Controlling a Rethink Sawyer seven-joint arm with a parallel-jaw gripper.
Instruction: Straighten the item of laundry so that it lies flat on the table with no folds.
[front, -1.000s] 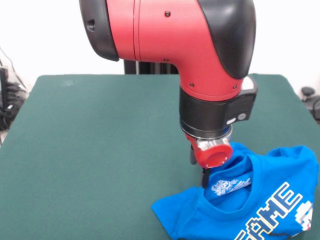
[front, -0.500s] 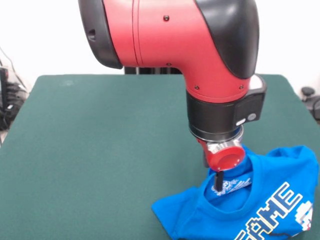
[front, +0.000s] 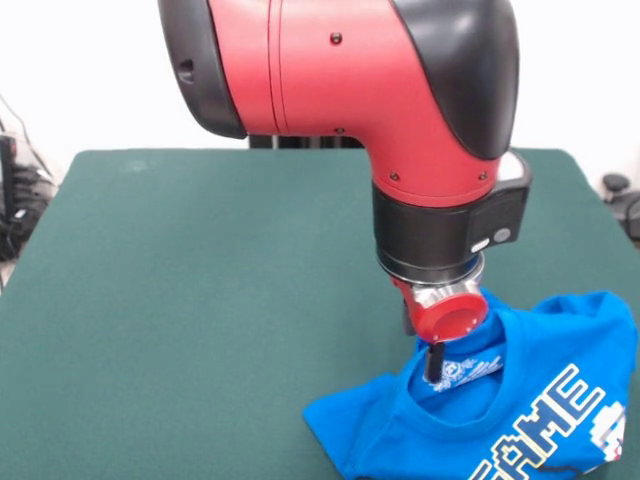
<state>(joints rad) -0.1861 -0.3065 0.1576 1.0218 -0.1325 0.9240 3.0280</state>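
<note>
Front view, the only 1 I have. T-shirt (front: 520, 410) lies bunched at the near right corner of the table (front: 200, 300), collar toward the arm, lettering partly cut off by the frame edge. Gripper (front: 432, 362) down at the collar; it is wide open. No containers.
</note>
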